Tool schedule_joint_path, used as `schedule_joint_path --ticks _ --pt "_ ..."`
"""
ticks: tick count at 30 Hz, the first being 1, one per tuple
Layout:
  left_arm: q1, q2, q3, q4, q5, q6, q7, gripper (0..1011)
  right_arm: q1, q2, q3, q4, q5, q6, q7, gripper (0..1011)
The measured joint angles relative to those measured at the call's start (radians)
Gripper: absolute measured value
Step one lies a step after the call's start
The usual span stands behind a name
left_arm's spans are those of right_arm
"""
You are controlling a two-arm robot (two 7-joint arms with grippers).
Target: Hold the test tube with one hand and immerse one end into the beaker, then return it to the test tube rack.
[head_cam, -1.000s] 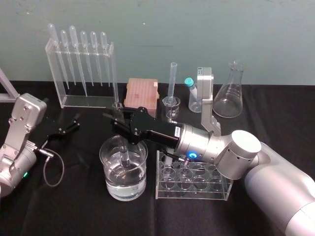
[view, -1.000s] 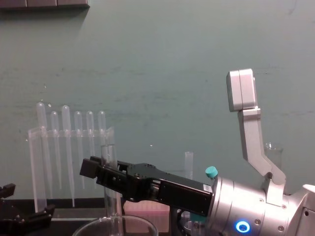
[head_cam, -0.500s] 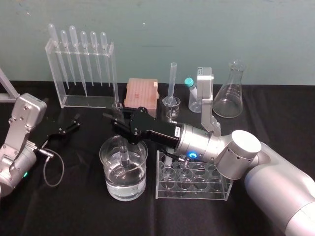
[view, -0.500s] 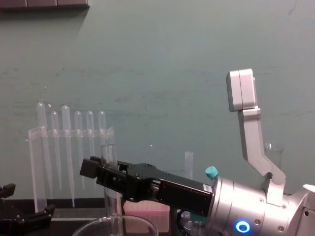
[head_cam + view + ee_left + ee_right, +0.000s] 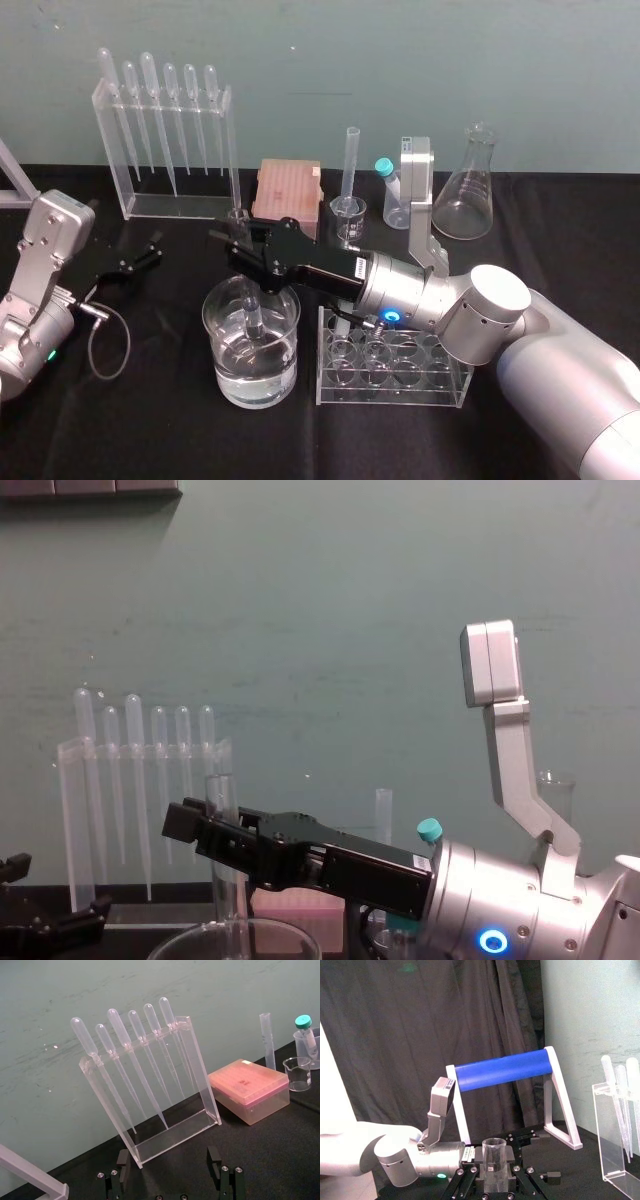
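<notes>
Grip check: your right claw is clenched on the upright tube, its lower end dipped in the beaker; your left claw sits released at the counter's left.

A black table carries the wide beaker just beside a clear test tube rack in front — and behind, a pipette rack, pink box, small glass beaker, graduated cylinder, conical flask.
</notes>
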Motion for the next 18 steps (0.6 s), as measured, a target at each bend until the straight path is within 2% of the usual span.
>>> schedule_joint_path --ticks 18 --pt "0.000 0.000 0.000 0.000 0.000 0.000 0.000 1000 0.000 0.000 0.000 0.000 0.000 0.000 0.000 225"
